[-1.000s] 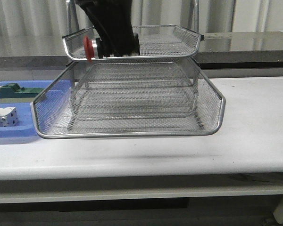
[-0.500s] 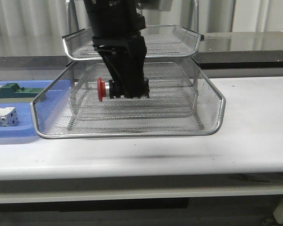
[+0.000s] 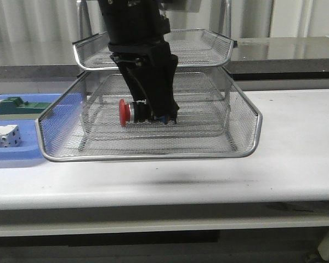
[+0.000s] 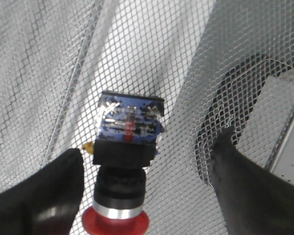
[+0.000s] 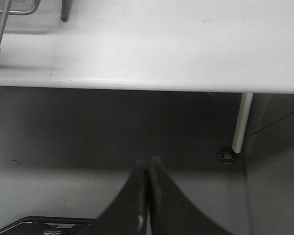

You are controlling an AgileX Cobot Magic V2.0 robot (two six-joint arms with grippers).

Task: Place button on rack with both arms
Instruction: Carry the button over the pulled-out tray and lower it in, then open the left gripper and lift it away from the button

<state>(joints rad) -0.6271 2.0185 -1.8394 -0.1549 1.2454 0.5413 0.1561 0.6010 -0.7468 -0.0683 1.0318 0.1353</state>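
The button (image 3: 132, 112) lies on its side on the mesh of the pulled-out lower tray of the rack (image 3: 252, 118), its red head pointing left. My left gripper (image 3: 153, 116) reaches down into that tray from above. In the left wrist view the button (image 4: 127, 147) rests on the mesh between the spread fingers (image 4: 54, 186) of my left gripper (image 4: 149, 147). The jaws stand open, with a gap on each side of the button. My right gripper (image 5: 148, 164) is shut and empty, held well above the table's front edge (image 5: 147, 81); it is out of the front view.
A flat blue tray (image 3: 11, 156) at the left holds a green block (image 3: 16, 107) and a white block (image 3: 3, 136). The rack's top tier (image 3: 208, 38) sits just behind the left arm. A table leg (image 5: 242, 122) stands near the right gripper.
The left arm came down with the button from the top tier's height into the pulled-out tray and shifted slightly right. The button now rests on the mesh.
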